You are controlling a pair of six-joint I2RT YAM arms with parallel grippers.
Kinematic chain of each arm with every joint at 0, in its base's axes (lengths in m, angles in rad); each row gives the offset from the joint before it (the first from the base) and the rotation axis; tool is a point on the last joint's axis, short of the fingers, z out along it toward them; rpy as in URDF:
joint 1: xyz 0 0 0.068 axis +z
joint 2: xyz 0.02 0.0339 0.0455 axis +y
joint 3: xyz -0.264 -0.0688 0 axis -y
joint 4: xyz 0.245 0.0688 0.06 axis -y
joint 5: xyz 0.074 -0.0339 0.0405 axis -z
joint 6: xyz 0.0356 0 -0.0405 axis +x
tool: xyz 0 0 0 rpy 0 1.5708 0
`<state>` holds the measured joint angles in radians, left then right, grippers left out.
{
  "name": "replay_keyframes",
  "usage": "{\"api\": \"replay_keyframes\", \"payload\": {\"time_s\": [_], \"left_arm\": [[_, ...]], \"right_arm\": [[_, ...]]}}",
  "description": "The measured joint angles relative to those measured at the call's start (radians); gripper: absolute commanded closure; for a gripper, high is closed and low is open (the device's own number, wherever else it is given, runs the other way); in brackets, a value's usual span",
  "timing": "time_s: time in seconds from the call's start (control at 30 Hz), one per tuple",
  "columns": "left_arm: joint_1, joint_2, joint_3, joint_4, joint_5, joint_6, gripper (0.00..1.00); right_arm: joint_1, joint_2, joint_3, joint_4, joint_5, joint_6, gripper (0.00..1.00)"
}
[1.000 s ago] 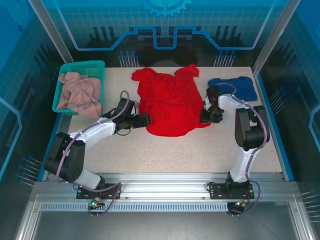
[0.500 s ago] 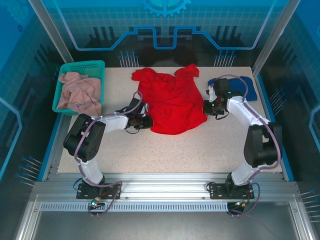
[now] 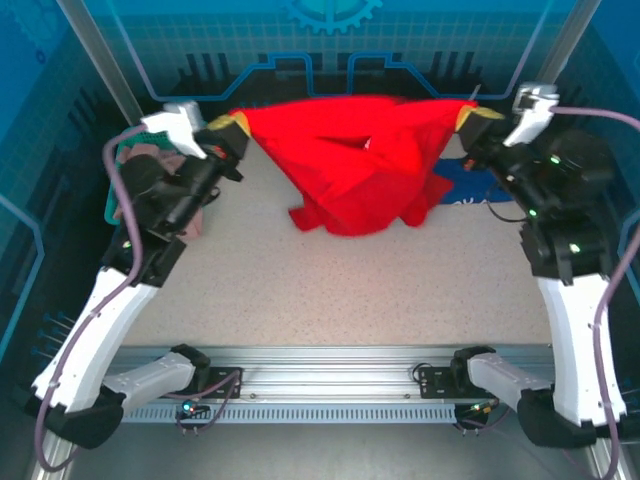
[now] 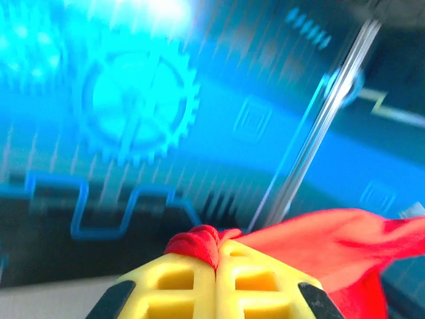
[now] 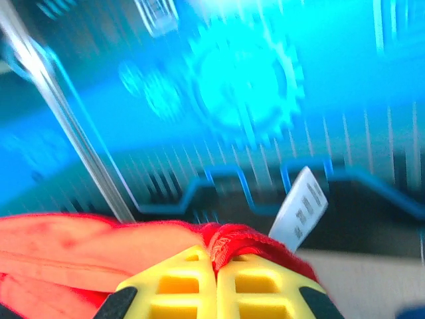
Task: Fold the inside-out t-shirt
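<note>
Cloth has just left the desk (image 3: 350,290). The t-shirt (image 3: 350,160) now hangs over the far half, stretched like a banner between the two raised arms, with its middle sagging in loose folds toward the surface.

The left end effector (image 3: 232,128) is clamped on one bunched upper corner. Its wrist view shows the yellow fingers (image 4: 192,279) pressed together with red fabric pinched between them. The right end effector (image 3: 468,115) grips the opposite corner the same way, and a white label (image 5: 302,206) stands up beside the pinch.

A moment earlier the shirt lay crumpled on the desk, with both arms low at its sides. This looks like spreading the shirt out so it can be laid flat, so no fold has been made yet.
</note>
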<state>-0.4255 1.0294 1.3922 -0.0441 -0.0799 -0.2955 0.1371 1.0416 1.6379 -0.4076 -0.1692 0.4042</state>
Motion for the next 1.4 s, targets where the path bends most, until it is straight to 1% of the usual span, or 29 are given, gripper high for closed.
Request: {"api": "replay_keyframes", "payload": {"time_s": [0.13, 0.23, 0.3, 0.37, 0.43, 0.5, 0.57, 0.63, 0.73, 0.87, 0.97, 1.03, 1.07, 1.13, 1.2, 1.27, 1.33, 1.4], "left_arm": [[-0.014, 0.011, 0.157, -0.108, -0.033, 0.077, 1.0], [-0.01, 0.053, 0.238, -0.189, -0.091, 0.137, 1.0], [0.029, 0.102, 0.274, -0.233, -0.105, 0.149, 1.0], [0.088, 0.17, 0.293, -0.262, -0.107, 0.148, 1.0], [0.131, 0.253, 0.315, -0.293, -0.106, 0.148, 1.0], [0.16, 0.343, 0.363, -0.327, -0.102, 0.148, 1.0], [0.193, 0.437, 0.446, -0.364, -0.092, 0.145, 1.0], [0.222, 0.5, 0.542, -0.394, -0.079, 0.143, 1.0], [0.263, 0.532, 0.688, -0.423, -0.048, 0.133, 1.0], [0.28, 0.525, 0.909, -0.443, -0.001, 0.126, 1.0], [0.279, 0.467, 0.943, -0.444, 0.041, 0.115, 1.0], [0.279, 0.398, 0.875, -0.431, 0.075, 0.11, 1.0], [0.279, 0.35, 0.804, -0.418, 0.093, 0.105, 1.0], [0.278, 0.232, 0.575, -0.38, 0.132, 0.077, 1.0], [0.269, 0.124, 0.34, -0.361, 0.164, 0.043, 1.0], [0.232, 0.03, 0.076, -0.34, 0.186, 0.007, 1.0], [0.174, -0.019, -0.158, -0.32, 0.192, -0.02, 1.0], [0.114, -0.022, -0.362, -0.315, 0.193, -0.047, 1.0]], "right_arm": [[0.009, -0.054, 0.086, -0.003, -0.015, 0.0, 1.0], [0.021, -0.075, 0.106, -0.016, -0.019, -0.001, 1.0], [0.026, -0.073, 0.103, -0.03, -0.014, -0.004, 1.0], [0.027, -0.05, 0.088, -0.033, 0.001, -0.008, 1.0], [0.027, 0.006, 0.084, -0.033, 0.015, -0.014, 1.0], [0.027, 0.106, 0.116, -0.037, 0.024, -0.02, 1.0], [0.026, 0.244, 0.211, -0.045, 0.026, -0.019, 1.0], [0.026, 0.377, 0.318, -0.049, 0.027, -0.019, 1.0], [0.026, 0.502, 0.462, -0.073, 0.017, -0.018, 1.0], [0.026, 0.541, 0.628, -0.102, -0.023, -0.011, 1.0], [0.028, 0.507, 0.675, -0.1, -0.036, -0.012, 1.0], [0.029, 0.45, 0.639, -0.103, -0.038, -0.019, 1.0], [0.029, 0.425, 0.609, -0.105, -0.037, -0.024, 1.0], [0.031, 0.336, 0.47, -0.119, -0.026, -0.033, 1.0], [0.032, 0.254, 0.299, -0.13, -0.015, -0.038, 1.0], [0.032, 0.176, 0.085, -0.14, 0.003, -0.038, 1.0], [0.03, 0.126, -0.14, -0.151, 0.031, -0.038, 1.0], [0.014, 0.127, -0.327, -0.167, 0.049, -0.038, 1.0]]}}
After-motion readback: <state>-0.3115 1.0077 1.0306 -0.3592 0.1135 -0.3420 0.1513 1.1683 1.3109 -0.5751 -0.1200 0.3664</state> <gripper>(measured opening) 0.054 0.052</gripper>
